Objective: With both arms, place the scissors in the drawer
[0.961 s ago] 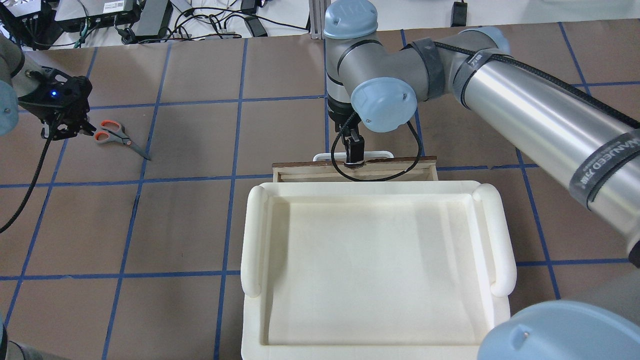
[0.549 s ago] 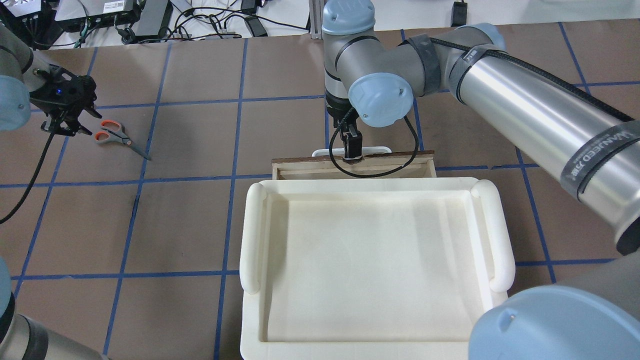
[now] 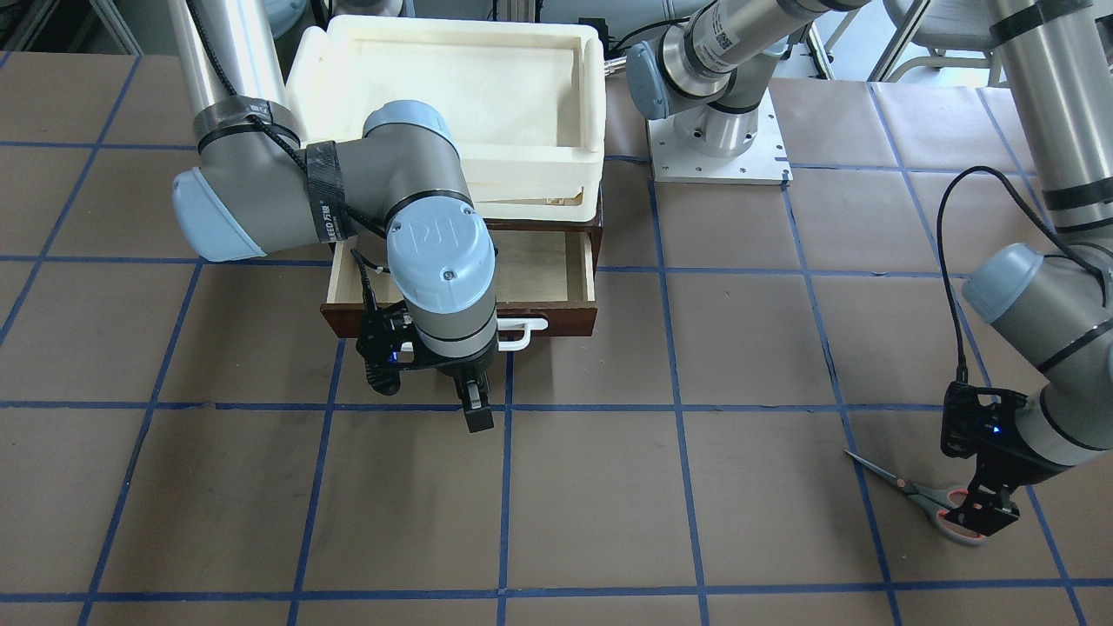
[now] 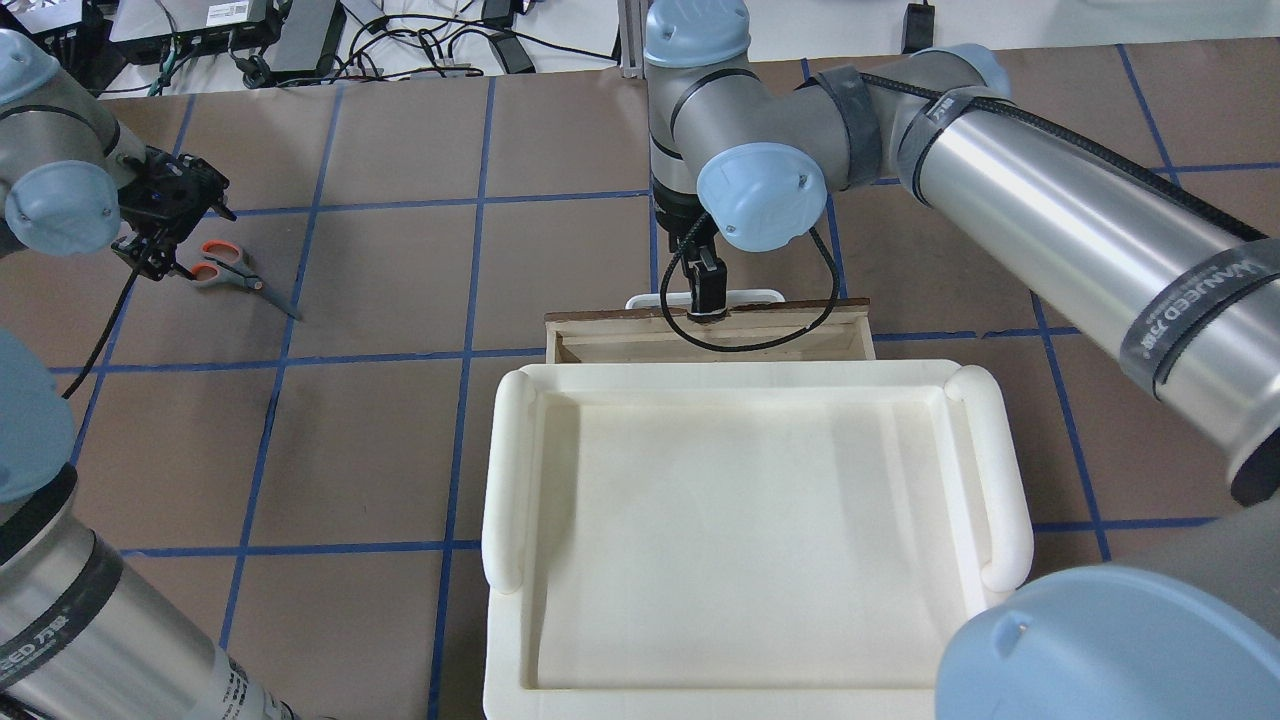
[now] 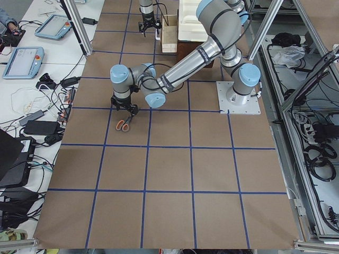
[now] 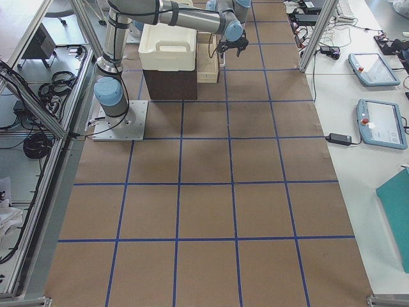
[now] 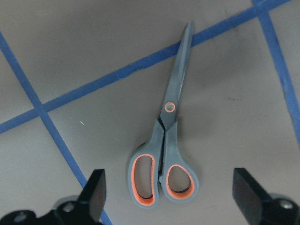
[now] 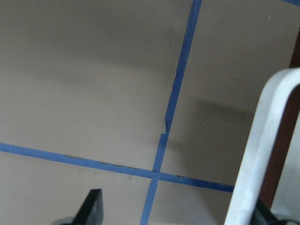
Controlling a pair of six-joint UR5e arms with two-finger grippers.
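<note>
A black band (image 4: pixel 1190 310) on the right arm (image 4: pixel 1030 190), far up from the right gripper (image 4: pixel 706 300), reads "WANJEED" in white, followed by characters too small to read. A second band (image 4: pixel 45 655) on the left arm (image 4: pixel 60 600) shows "ANJEED". The blue cap (image 3: pixel 439 239) just above the right gripper is plain but for small screws.

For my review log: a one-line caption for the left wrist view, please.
Left pincer open above the closed scissors, which lie flat on the taped table.

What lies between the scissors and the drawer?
Nothing: between scissors and drawer, only bare table with blue tape lines, per the front-facing view.
</note>
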